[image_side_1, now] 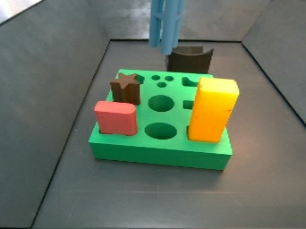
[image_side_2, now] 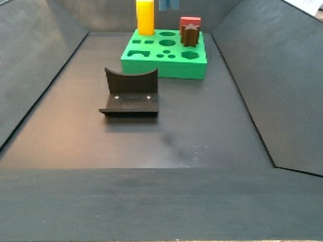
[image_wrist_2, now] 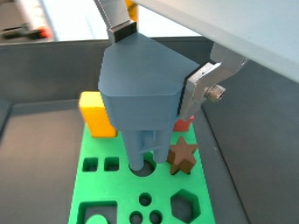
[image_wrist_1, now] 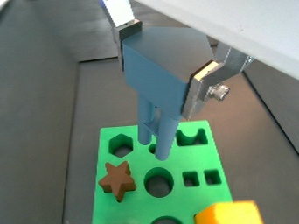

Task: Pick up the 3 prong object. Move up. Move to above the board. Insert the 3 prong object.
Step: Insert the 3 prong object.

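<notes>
In both wrist views the gripper clamps the 3 prong object, a light-blue piece, between its silver fingers, prongs pointing down over the green board. A wrist view shows a brown star block in the board. A side view shows only the blue piece hanging above the board's far edge, plus a red block, a yellow block and a dark arch block. Another side view shows the fixture on the floor, nearer than the board; there the gripper is out of sight.
</notes>
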